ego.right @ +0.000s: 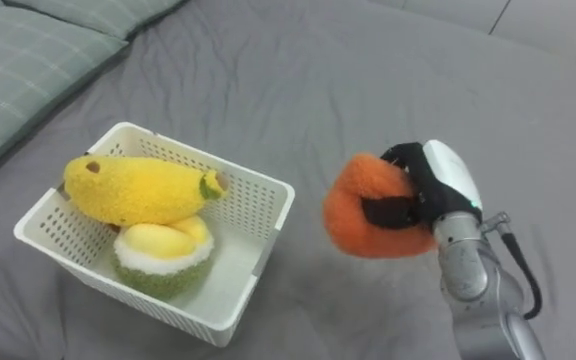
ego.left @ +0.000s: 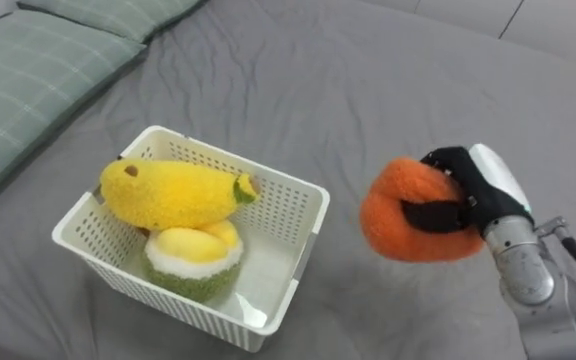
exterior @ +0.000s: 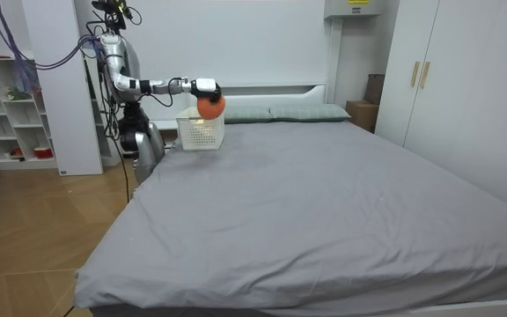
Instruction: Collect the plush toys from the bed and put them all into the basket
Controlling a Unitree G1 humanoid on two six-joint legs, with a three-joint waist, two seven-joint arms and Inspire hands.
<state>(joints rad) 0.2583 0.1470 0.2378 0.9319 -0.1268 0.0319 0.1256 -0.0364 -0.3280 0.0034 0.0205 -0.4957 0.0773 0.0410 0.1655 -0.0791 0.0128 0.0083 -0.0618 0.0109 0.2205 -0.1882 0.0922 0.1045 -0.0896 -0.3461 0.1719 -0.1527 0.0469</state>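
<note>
**Right hand holding the orange plush toy, beside the basket**

We see the round orange plush toy in the robot's right hand. The dark fingers are curled round the side of the toy nearest the wrist, and the rest of the toy bulges out beyond them. The toy is lifted clear of the grey bed sheet, which lies below the hand.

To the hand's left, near it but not touching it, the white perforated plastic basket stands on the sheet. Inside it we note two items:

- a yellow banana-shaped plush toy, lying across the top, with its green tip pointing towards the hand;
- a round plush fruit with a green fuzzy shell and yellow centre, under the banana, in the part of the basket nearest the robot.

The part of the basket floor closest to the hand is bare.

Well beyond the basket, on its side away from the hand, lie two green checked pillows.

In the room view the robot stands at the side of the bed near its head end, right arm stretched out level over the mattress, with the hand and toy just beside the basket. A white open shelf unit stands behind the robot.
</note>
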